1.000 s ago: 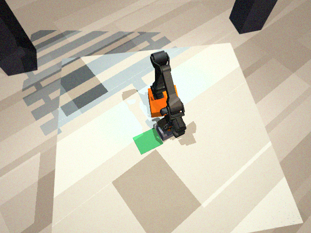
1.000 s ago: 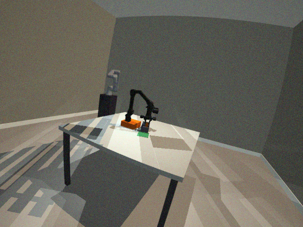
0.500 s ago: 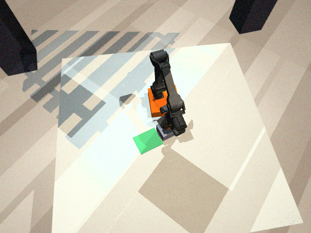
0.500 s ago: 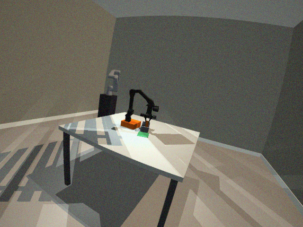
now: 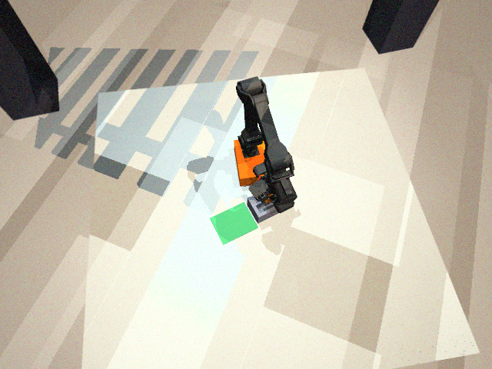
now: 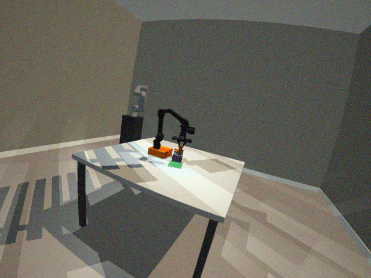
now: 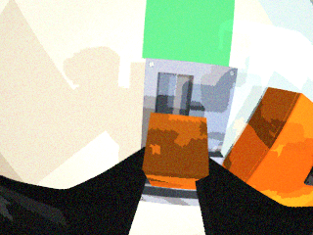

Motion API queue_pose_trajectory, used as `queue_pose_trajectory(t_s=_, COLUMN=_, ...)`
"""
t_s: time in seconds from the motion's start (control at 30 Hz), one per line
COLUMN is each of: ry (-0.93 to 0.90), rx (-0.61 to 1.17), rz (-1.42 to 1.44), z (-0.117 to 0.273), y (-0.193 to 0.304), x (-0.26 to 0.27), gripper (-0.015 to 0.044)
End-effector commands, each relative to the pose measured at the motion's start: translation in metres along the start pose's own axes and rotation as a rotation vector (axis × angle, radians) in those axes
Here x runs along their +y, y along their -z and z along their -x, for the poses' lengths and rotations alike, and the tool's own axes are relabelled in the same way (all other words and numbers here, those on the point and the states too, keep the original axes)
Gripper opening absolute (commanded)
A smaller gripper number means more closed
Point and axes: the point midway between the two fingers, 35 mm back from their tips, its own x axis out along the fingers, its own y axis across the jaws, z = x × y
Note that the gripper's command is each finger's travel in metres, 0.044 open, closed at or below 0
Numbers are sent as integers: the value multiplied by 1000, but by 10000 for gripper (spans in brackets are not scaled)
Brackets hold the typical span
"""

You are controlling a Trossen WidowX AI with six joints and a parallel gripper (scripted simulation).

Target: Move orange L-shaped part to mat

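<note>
The orange part [image 5: 268, 200] [image 6: 180, 148] [image 7: 177, 144] is pinched between the fingertips of my gripper [image 7: 172, 156], which is shut on it. In the wrist view its end face fills the gap between the black fingers. It is over the grey tray [image 5: 269, 217] [image 6: 177, 158] [image 7: 222, 115]. The far stretch of the pocket [image 7: 166, 93] shows empty beyond the part. The part hides the nearer stretch, so I cannot tell whether its lower end is clear of the pocket. The green mat [image 5: 234, 223] [image 6: 175, 164] [image 7: 188, 29] lies flat beside the tray.
The orange block under the arm's base [image 5: 244, 171] [image 6: 158, 152] [image 7: 266, 157] stands close to the tray, at the right in the wrist view. The pale table [image 5: 191, 286] [image 6: 191, 185] carries everything. Patches of light and shadow cross the table and tray.
</note>
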Motion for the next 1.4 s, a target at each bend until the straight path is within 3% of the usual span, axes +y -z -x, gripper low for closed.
queue_pose_trajectory(t_s=0.0, ry=-3, rx=5, rz=-5, z=7, y=1, x=1, gripper=0)
queue_pose_trajectory(t_s=0.77, ry=-3, rx=5, rz=-5, z=31, y=-1, x=0, gripper=0)
queue_pose_trajectory(t_s=1.37, ry=-3, rx=-1, rz=-5, z=28, y=-69, x=-6, gripper=0)
